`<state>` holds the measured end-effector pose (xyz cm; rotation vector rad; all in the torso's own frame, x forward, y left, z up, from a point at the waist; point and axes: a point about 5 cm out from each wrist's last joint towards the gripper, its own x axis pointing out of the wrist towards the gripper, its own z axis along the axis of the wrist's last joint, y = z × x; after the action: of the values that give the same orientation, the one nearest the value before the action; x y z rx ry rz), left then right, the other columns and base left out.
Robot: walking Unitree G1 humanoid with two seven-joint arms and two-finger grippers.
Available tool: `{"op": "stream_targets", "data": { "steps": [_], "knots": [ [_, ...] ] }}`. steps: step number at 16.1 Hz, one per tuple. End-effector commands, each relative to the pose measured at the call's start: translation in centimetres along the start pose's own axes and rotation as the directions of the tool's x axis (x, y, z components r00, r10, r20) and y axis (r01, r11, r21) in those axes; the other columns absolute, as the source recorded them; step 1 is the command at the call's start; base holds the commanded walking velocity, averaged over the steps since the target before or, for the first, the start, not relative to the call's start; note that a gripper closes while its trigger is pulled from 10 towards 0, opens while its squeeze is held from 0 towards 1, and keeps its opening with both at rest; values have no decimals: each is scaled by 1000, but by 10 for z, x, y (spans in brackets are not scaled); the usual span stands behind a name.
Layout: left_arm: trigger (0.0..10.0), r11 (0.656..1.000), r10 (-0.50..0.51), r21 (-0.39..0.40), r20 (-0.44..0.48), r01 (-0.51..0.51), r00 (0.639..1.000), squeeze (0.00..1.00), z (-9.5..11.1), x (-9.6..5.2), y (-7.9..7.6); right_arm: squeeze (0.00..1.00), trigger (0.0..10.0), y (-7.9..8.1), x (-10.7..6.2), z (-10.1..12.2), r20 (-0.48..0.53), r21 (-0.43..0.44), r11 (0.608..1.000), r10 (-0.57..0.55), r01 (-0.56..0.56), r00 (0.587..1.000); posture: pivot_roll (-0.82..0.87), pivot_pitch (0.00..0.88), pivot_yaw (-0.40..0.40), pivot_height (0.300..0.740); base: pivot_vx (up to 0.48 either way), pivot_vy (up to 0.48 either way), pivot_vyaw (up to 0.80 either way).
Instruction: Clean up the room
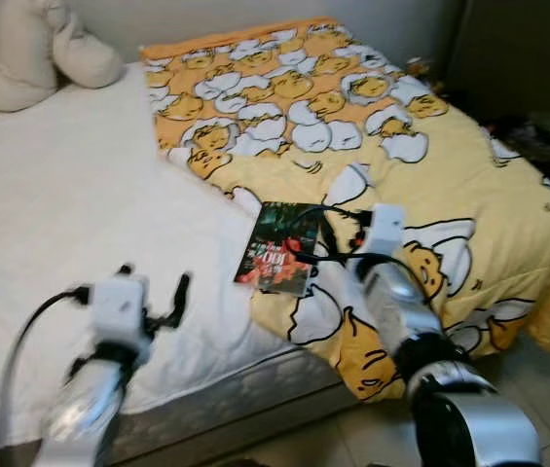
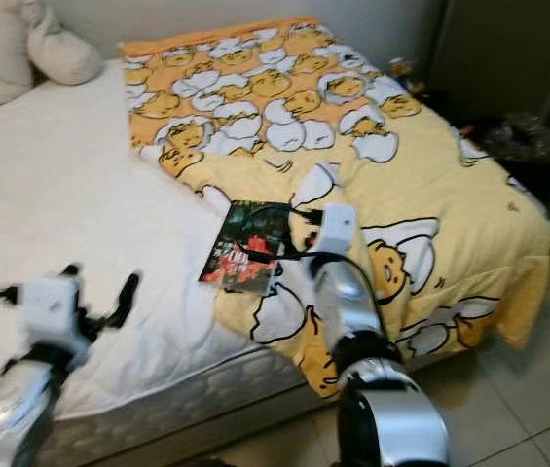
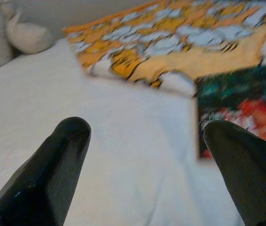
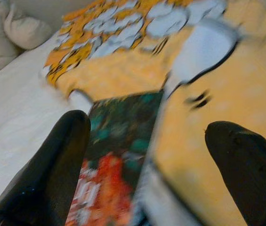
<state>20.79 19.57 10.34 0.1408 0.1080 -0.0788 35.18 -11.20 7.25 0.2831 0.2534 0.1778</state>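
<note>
The light is soft and even, and the white bed (image 1: 80,224) looks bright. The far right corner is dark. Both wrist pictures are blurry, most of all the yellow blanket (image 4: 208,108) and the book (image 3: 241,101). The arms low in the eye pictures look smeared

One bed (image 1: 80,214) with white sheet, one yellow duvet (image 1: 421,185) printed with egg-yolk cartoon figures, one dark book (image 1: 279,247) with red and green cover, one cream plush toy (image 1: 41,49) at the headboard end, two grippers, left gripper (image 3: 144,146), right gripper (image 4: 147,141)
</note>
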Motion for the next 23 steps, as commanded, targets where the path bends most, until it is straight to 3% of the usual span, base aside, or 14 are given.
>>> {"op": "stream_targets", "data": {
  "steps": [1, 7, 10, 19, 23],
  "knots": [
    [10000, 1000, 4, 14, 5, -4, 1000, 0, 6, -7, 5, 0, 10000, 6, 2, 0, -7, 28, 1000, 13, -12, 1000, 139, 78, 159, 740, 0, 0, 0],
    [10000, 998, 29, 51, -74, -25, 997, 0, 10, -40, 20, 0, 10000, 19, 3, -14, -34, -11, 1000, -30, 30, 999, 206, 179, 195, 740, 0, 0, 0],
    [10000, 998, 22, 57, -106, -16, 994, 0, 14, -52, 20, 0, 10000, 20, 0, -24, -67, 6, 999, -45, 46, 997, 223, 213, 210, 740, 0, 0, 0],
    [10000, 999, 28, 43, -133, -23, 991, 0, 16, -58, 17, 0, 10000, 41, 6, -19, -64, 78, 997, 22, -17, 998, 230, 226, 199, 740, 0, 0, 0],
    [10000, 999, 26, 36, -137, -22, 990, 0, 15, -58, 15, 0, 10000, 50, 7, -19, -53, 28, 999, 47, -45, 998, 220, 223, 196, 740, 0, 0, 0]
  ]
}}
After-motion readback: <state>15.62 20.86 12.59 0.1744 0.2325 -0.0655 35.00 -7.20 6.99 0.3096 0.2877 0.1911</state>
